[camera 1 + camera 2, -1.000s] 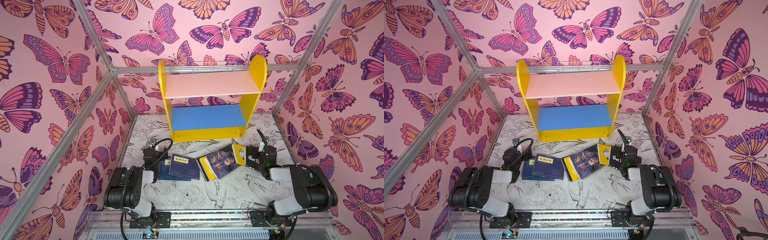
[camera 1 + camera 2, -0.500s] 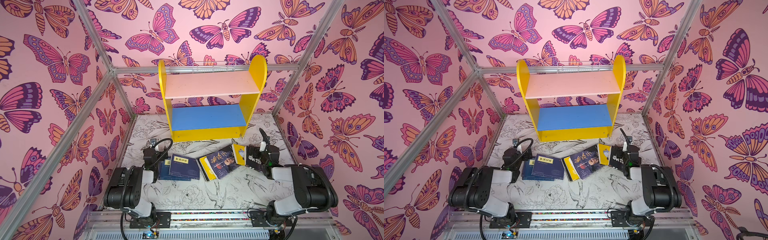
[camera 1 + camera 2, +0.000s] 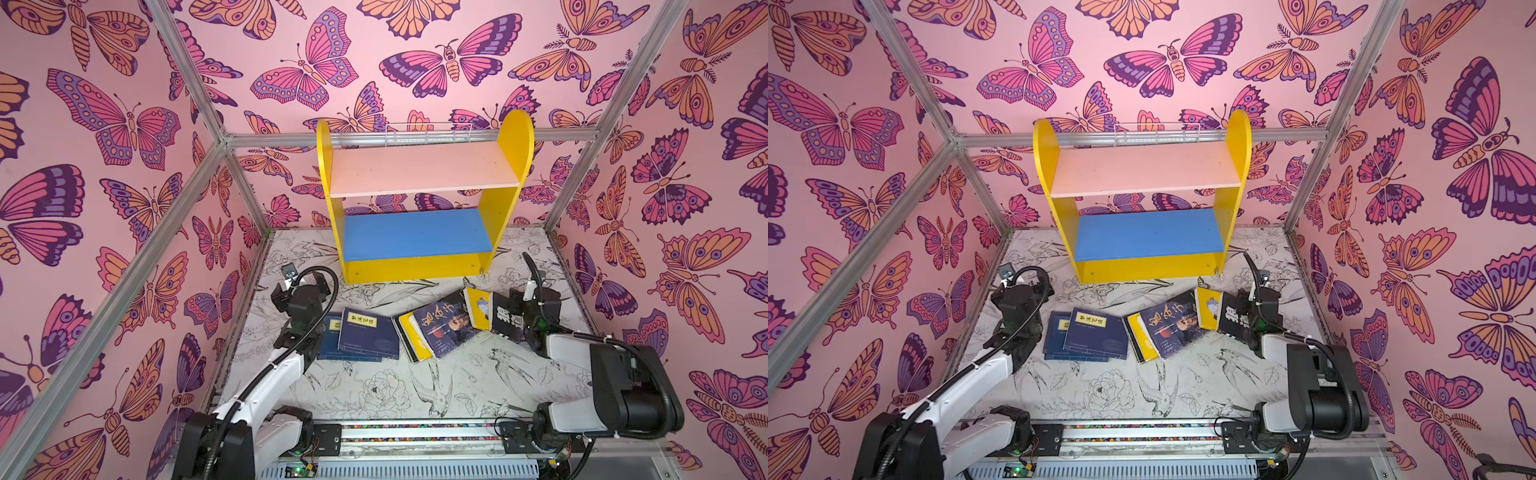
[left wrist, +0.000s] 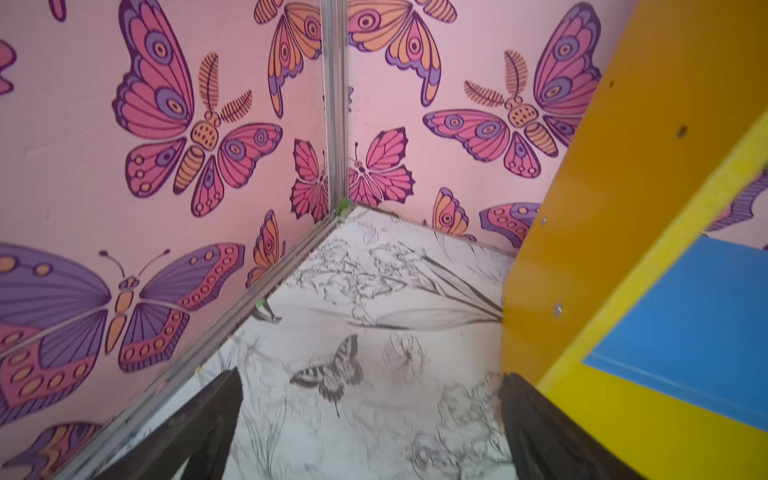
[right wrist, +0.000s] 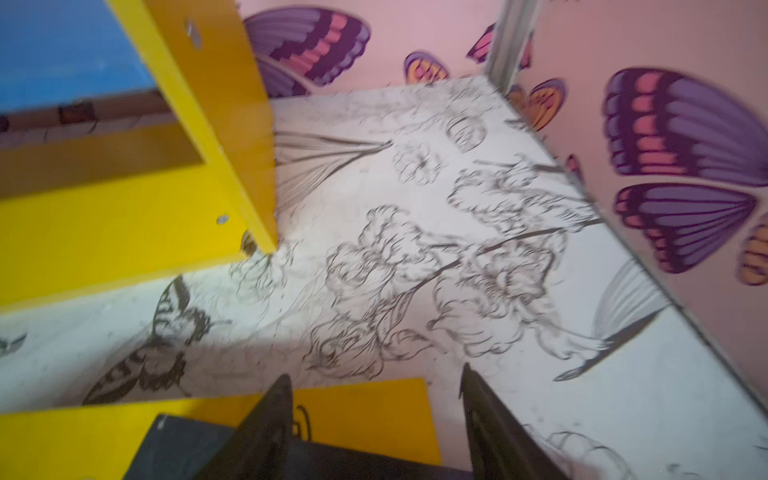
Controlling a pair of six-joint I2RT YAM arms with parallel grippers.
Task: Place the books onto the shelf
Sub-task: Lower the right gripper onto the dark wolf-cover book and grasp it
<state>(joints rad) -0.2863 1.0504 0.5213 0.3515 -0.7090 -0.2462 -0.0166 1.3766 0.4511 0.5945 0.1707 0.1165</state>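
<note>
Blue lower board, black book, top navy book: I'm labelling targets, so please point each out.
blue lower board point(image 3: 415, 235), top view, board's middle.
black book point(image 3: 505, 322), top view, white lettering.
top navy book point(image 3: 368, 334), top view, cover centre.

Both shelf point(image 3: 419, 245) tiers bare, open-fronted; books point(image 3: 444, 328) scattered before it block low approach.

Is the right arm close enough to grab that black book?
Probably yes. The right gripper already sits at the black book, its fingers apart, one over the cover and one past its edge. Nothing blocks it; the yellow book just lies underneath.
</note>
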